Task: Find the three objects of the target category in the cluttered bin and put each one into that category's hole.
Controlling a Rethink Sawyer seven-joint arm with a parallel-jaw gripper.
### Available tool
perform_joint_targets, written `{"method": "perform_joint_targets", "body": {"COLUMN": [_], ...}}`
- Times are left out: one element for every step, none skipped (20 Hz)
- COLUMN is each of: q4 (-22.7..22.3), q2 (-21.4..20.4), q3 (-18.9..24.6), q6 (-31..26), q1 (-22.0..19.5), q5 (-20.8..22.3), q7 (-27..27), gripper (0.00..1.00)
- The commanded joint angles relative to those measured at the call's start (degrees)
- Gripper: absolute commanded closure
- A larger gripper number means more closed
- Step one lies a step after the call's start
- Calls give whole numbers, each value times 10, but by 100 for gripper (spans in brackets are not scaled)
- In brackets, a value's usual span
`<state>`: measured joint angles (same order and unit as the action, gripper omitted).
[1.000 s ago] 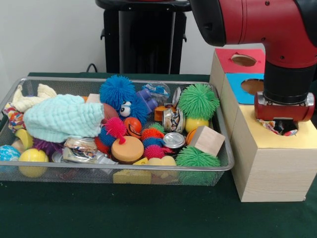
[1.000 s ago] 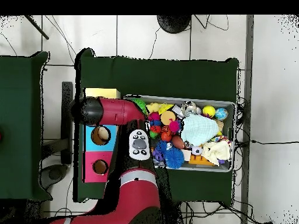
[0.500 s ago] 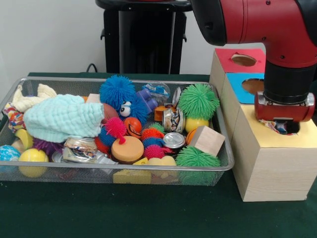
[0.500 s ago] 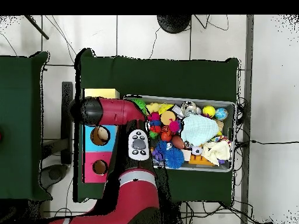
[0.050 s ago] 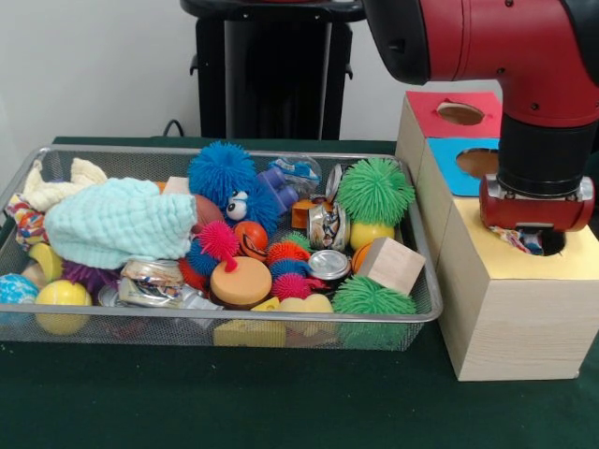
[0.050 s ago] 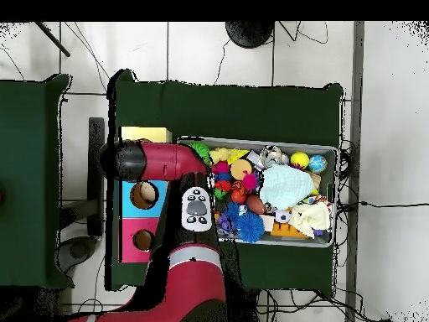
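My gripper (image 5: 535,238) hangs straight down over the hole in the yellow top (image 5: 566,264) of the wooden box, its tip at or in the hole. A scrap of multicoloured cloth (image 5: 510,238) shows at the hole's edge just under the wrist. The wrist hides the gripper's tip. From overhead, the arm's end (image 6: 119,159) covers most of the yellow section (image 6: 147,133). In the wire bin (image 5: 234,320), a mint cloth (image 5: 122,223) and a cream cloth (image 5: 58,187) lie at the left.
The box also has a blue section with a hole (image 5: 477,161) and a red section with a hole (image 5: 460,113) behind the yellow one. The bin holds spiky balls, tins, a wooden block (image 5: 391,265) and other toys. Green cloth covers the table.
Less of the multicoloured cloth shows under the wrist than a second ago, and the dark tip seen then is now hidden. The arm has barely moved.
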<state>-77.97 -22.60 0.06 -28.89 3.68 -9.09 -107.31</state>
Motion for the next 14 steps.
{"method": "perform_joint_targets", "body": {"q4": [-66, -68, -71, -75, -79, -82, -86, -90, -92, -95, -99, -103, -106, -108], "q2": [75, 69, 61, 53, 44, 37, 28, 22, 14, 8, 2, 0, -4, -4], "q3": [25, 22, 18, 16, 13, 12, 11, 9, 3, 1, -1, -1, -4, -4], "q6": [-7, -8, -12, -11, -14, -17, -19, -18, -24, -23, -22, -19, -24, -24], "q1": [19, 21, 24, 25, 26, 26, 27, 29, 32, 34, 35, 35, 37, 37], "q5": [28, 28, 28, 28, 27, 25, 24, 23, 24, 22, 20, 18, 16, 13], "q7": [-63, -64, -66, -67, -69, -70, -71, -72, -74, -77, -79, -82, -84, -86], "gripper": [0, 0, 0, 0, 0, 0, 0, 0, 0, 0, 0, 0, 0, 0]}}
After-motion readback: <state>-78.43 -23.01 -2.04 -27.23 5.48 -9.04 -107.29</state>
